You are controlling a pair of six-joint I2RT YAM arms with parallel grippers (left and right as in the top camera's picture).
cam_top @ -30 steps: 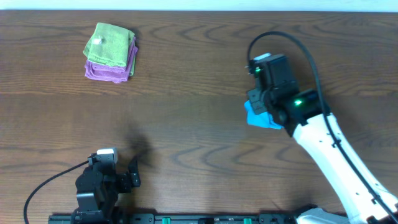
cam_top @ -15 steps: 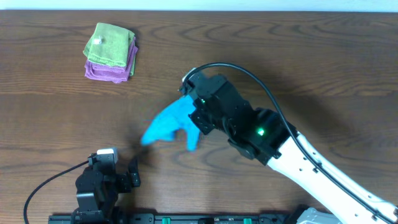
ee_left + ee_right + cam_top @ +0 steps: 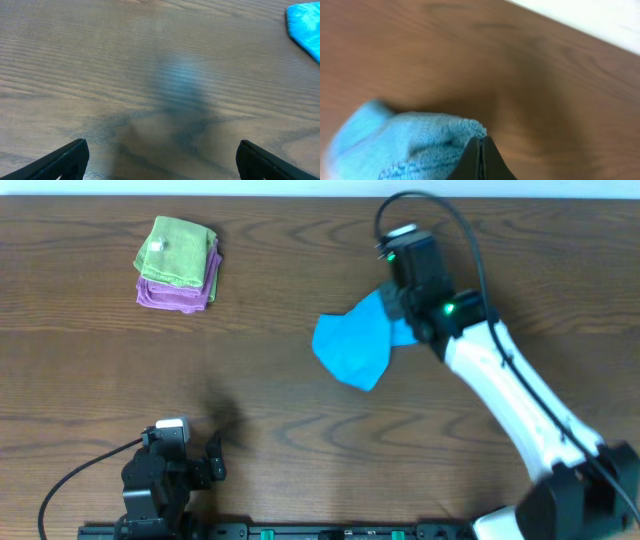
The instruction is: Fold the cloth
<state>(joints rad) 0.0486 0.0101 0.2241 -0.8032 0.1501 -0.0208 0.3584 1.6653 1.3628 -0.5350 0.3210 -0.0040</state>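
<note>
The sky-blue cloth (image 3: 352, 346) hangs from my right gripper (image 3: 400, 298) over the middle of the table, spread out to the gripper's left and front. In the right wrist view the gripper (image 3: 481, 159) has its jaws pressed together on an edge of the cloth (image 3: 415, 145), above the wood. My left gripper (image 3: 207, 464) is at the table's front left, open and empty, far from the cloth. In the left wrist view its fingers (image 3: 70, 159) stand wide apart, and a corner of the cloth (image 3: 306, 26) shows at the top right. No white tag shows on the sky-blue cloth.
A light green folded cloth (image 3: 178, 248) lies on a purple folded cloth (image 3: 175, 293) at the far left of the brown wooden table (image 3: 90, 380). The right arm's black cable (image 3: 470, 240) loops above its wrist.
My right gripper has swung with the cloth from the right to centre-left, then back to the far right-centre. The cloth now hangs more spread. The left arm has not moved.
</note>
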